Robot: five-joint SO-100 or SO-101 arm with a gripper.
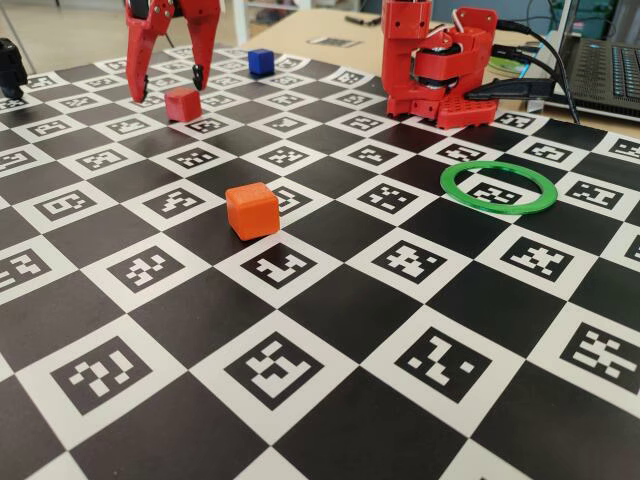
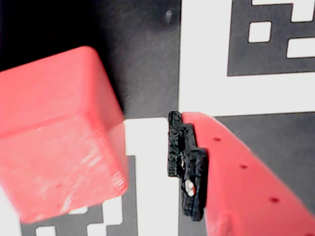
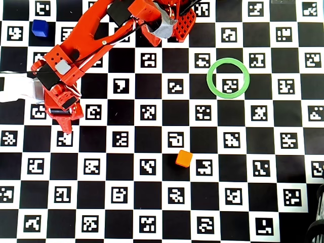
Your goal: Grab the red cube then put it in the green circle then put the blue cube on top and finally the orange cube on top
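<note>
Gripper (image 1: pixel 168 78) w/ fingers spread straddles the red cube (image 1: pixel 183 103), prob. light, stiff, smooth plastic w/ rounded edges, so pinch opposite flat sides mid-height.

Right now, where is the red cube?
In the fixed view the red cube sits on the checkered mat at the far left, between the open gripper's fingertips, with the blue cube behind it to the right.

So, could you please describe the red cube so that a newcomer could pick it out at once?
In the fixed view, find the red arm's open gripper hanging over the checkered mat's far left. The red cube sits on the mat just below its fingertips. It is darker than the orange cube at mid-mat, and nearer than the blue cube.
</note>
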